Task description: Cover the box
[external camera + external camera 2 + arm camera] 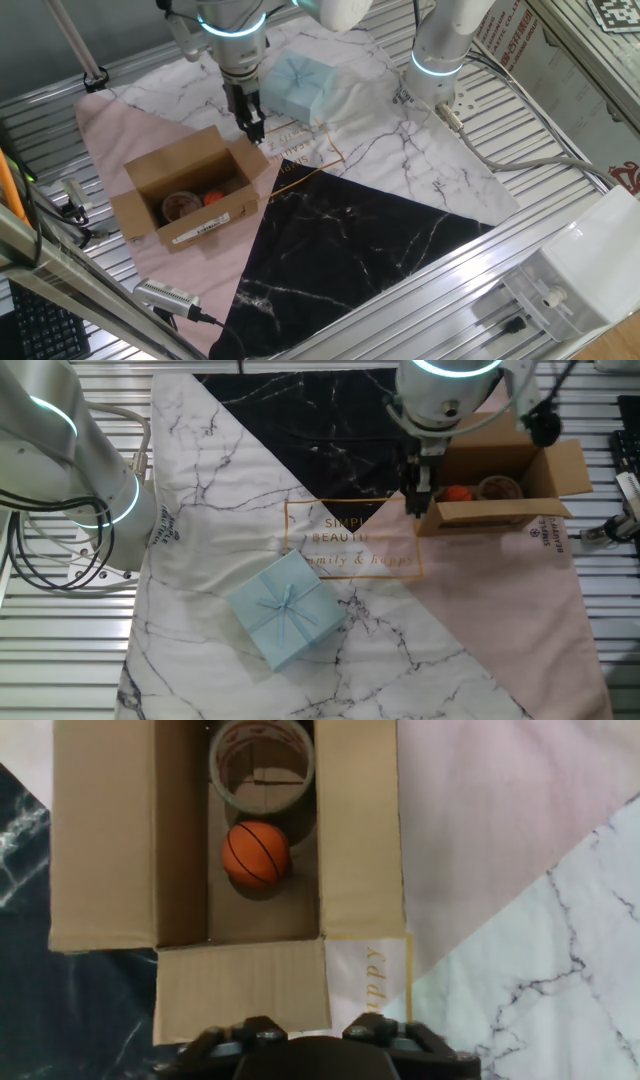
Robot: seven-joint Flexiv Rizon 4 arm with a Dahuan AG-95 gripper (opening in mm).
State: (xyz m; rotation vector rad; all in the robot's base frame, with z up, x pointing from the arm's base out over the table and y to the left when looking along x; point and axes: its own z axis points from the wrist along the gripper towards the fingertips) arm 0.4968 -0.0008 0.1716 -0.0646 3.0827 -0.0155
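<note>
The box (190, 190) is a small brown carton that stands open on the pink part of the cloth, a white label (205, 228) on its long side. Inside lie an orange ball (256, 853) and a tape roll (262, 760). The side flaps stand up and the near end flap (240, 990) is folded outward. My gripper (251, 127) hangs just off that end of the box (500, 490), over the flap's outer edge, fingers apart with nothing seen between them. In the other fixed view the gripper (418, 498) is at the carton's left end.
A pale blue gift package (300, 85) lies behind the gripper on the white marble cloth; the same package (285, 610) sits low and centre in the other fixed view. A second white arm (440, 50) stands at the cloth's far edge. Slatted metal table rails (560, 170) surround the cloth.
</note>
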